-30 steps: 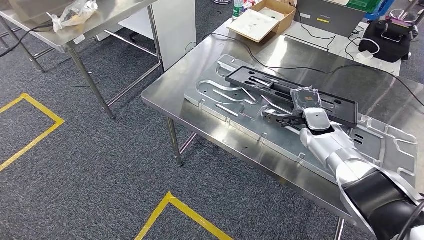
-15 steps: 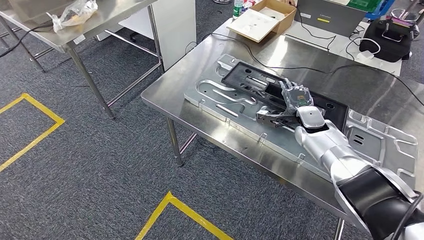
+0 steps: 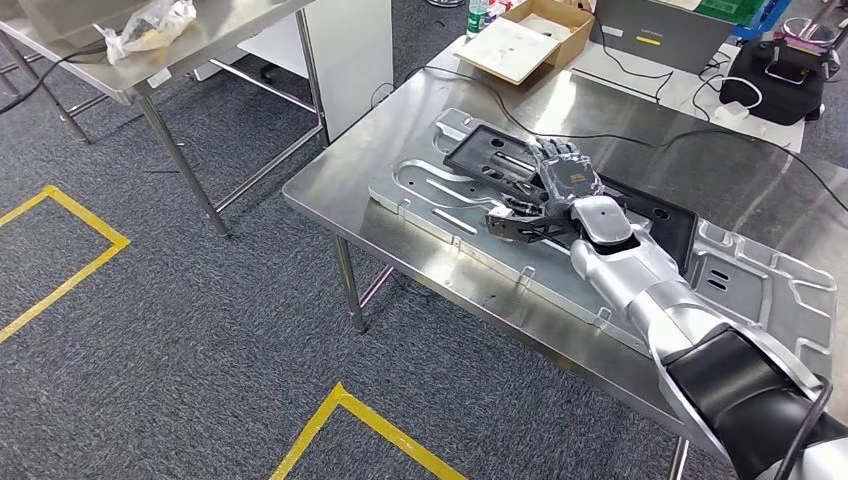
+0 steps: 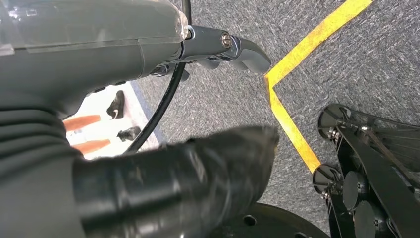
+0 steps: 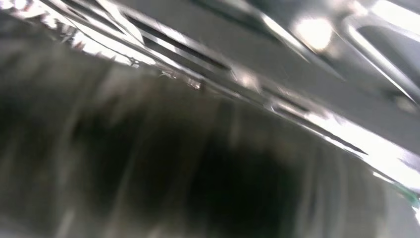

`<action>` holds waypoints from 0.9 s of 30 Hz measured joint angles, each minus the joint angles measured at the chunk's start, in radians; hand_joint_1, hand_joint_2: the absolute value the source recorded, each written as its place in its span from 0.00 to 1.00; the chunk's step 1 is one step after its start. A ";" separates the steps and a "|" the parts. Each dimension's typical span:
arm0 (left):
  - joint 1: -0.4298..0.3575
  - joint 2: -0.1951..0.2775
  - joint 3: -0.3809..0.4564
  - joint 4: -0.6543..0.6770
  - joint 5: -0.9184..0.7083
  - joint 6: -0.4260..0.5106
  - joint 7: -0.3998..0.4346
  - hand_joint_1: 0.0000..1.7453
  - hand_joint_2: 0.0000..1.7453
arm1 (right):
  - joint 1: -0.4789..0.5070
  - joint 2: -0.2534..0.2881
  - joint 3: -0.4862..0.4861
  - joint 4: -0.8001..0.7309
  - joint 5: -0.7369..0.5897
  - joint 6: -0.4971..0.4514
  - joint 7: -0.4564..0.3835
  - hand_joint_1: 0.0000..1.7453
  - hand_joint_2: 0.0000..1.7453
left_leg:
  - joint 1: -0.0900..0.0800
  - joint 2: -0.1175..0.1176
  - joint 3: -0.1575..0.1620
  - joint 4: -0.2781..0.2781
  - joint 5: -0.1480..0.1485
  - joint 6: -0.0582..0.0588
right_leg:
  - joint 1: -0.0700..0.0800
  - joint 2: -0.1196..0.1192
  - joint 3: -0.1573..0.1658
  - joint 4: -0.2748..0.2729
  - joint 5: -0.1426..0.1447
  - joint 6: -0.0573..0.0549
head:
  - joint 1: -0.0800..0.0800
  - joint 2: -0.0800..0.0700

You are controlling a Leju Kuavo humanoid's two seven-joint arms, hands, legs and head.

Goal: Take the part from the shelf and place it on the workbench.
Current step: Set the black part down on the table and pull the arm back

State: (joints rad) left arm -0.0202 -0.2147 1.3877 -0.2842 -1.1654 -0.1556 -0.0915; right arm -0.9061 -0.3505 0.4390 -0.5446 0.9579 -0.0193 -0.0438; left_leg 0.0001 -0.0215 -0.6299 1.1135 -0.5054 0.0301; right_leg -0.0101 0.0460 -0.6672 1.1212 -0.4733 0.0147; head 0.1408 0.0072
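Observation:
A long black part (image 3: 480, 155) lies slanted on a silver cut-out plate (image 3: 440, 195) on the steel workbench (image 3: 330, 190). In the head view my right hand (image 3: 565, 185) is moving over the middle of the part. Its fingers are spread over the top and its thumb is by the near edge, but it does not grip the part. The right wrist view is blurred, with shiny plate metal (image 5: 297, 54) close by. My left hand (image 4: 148, 163) hangs over grey carpet and holds nothing, its fingers (image 4: 242, 49) apart from the thumb.
Black cables (image 3: 620, 140) cross the workbench behind the part. A cardboard box (image 3: 520, 40) and a black bag (image 3: 780, 75) stand at the far edge. A second steel table (image 3: 200, 40) is at the left, and yellow tape (image 3: 70, 270) marks the carpet.
My right hand has moved left along the workbench, from the part's right half to its middle. The black part has shifted a little left with it.

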 joint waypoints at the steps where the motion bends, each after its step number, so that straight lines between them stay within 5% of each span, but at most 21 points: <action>1: 0.000 -0.001 0.002 0.000 0.000 -0.002 -0.001 0.00 0.00 | 0.002 0.001 0.003 -0.026 -0.015 -0.011 -0.004 0.00 0.00 | 0.000 0.000 0.000 0.000 0.000 0.000 | 0.000 0.000 0.000 0.000 0.000 0.000 | 0.000 0.000; 13: 0.003 -0.015 0.018 -0.012 -0.027 -0.023 -0.008 0.00 0.00 | 0.046 0.001 0.009 -0.510 -0.239 -0.029 -0.064 0.00 0.00 | 0.000 0.000 0.002 -0.005 0.000 -0.001 | 0.000 0.001 0.000 -0.003 0.000 0.000 | 0.000 0.000; 27: 0.002 -0.020 0.018 -0.019 -0.046 -0.023 -0.008 0.00 0.00 | 0.064 0.001 0.034 -0.637 -0.260 -0.019 -0.071 0.00 0.00 | 0.000 0.000 0.003 -0.005 0.000 -0.001 | 0.000 0.000 0.002 -0.005 0.000 -0.001 | 0.000 0.000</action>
State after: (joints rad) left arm -0.0180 -0.2343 1.4057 -0.3032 -1.2110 -0.1785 -0.0991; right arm -0.8422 -0.3491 0.4730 -1.1819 0.6982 -0.0385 -0.1144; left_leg 0.0002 -0.0213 -0.6274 1.1084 -0.5050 0.0295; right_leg -0.0099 0.0462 -0.6651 1.1159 -0.4729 0.0142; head 0.1408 0.0072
